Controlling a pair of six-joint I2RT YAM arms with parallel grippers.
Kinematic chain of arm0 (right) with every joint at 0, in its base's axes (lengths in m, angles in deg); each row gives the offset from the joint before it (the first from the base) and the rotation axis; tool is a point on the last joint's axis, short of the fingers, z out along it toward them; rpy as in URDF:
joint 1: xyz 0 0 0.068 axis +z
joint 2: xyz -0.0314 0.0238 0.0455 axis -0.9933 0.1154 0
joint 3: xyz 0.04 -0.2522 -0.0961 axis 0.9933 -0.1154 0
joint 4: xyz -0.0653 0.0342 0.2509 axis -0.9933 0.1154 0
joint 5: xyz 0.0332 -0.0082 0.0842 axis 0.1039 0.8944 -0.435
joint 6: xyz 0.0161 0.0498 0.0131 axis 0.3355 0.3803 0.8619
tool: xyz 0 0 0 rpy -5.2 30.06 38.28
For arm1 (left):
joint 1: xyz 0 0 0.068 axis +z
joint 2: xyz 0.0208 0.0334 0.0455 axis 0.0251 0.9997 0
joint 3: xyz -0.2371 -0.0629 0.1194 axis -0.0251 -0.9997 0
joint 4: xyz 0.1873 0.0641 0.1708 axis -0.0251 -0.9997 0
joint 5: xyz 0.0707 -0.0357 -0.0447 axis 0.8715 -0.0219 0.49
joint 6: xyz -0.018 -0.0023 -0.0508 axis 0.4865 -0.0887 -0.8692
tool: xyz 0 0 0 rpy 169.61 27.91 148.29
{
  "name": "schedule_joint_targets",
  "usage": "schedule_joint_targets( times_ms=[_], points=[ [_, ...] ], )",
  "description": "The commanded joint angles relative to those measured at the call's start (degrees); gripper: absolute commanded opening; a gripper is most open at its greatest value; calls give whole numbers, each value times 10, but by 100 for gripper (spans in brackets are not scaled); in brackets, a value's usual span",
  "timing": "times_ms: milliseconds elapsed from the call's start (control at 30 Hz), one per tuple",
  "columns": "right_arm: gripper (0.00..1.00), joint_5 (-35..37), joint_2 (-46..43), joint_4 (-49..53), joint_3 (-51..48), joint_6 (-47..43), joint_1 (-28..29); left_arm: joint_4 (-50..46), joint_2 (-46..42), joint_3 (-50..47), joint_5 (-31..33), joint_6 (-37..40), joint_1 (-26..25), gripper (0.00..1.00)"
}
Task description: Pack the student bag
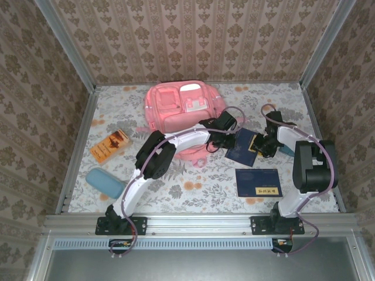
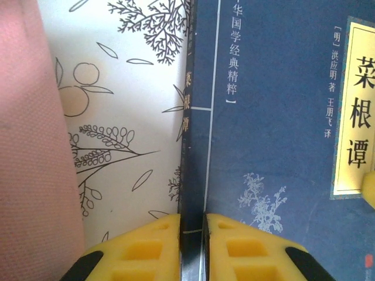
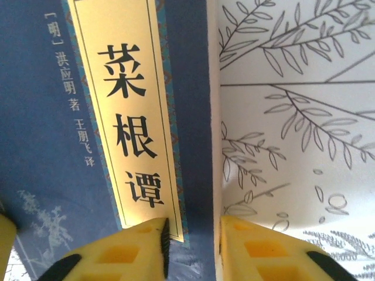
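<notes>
Beside the student bag, left pincer and right pincer cover book edges

The left gripper and right gripper flank a flat dark-blue book near the large pink fabric backpack.

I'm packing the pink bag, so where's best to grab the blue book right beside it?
Grip the blue book at its spine, coming down on the side facing the bag: it's broad and thin, so only an edge fits a pincer.
</notes>
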Motion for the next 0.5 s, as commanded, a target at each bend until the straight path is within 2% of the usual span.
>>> schedule_joint_targets(
  times_ms=[0, 300, 467],
  points=[
    [24, -67, -34, 5, 6, -2, 12, -31, 27, 1, -6, -2, -4, 15],
    [1, -22, -58, 29, 17, 1, 33, -35, 19, 2, -6, 24, -4, 16],
    [0, 12, -91, 33, 22, 4, 33, -36, -22, 5, -34, 46, 12, 25]
  ],
)
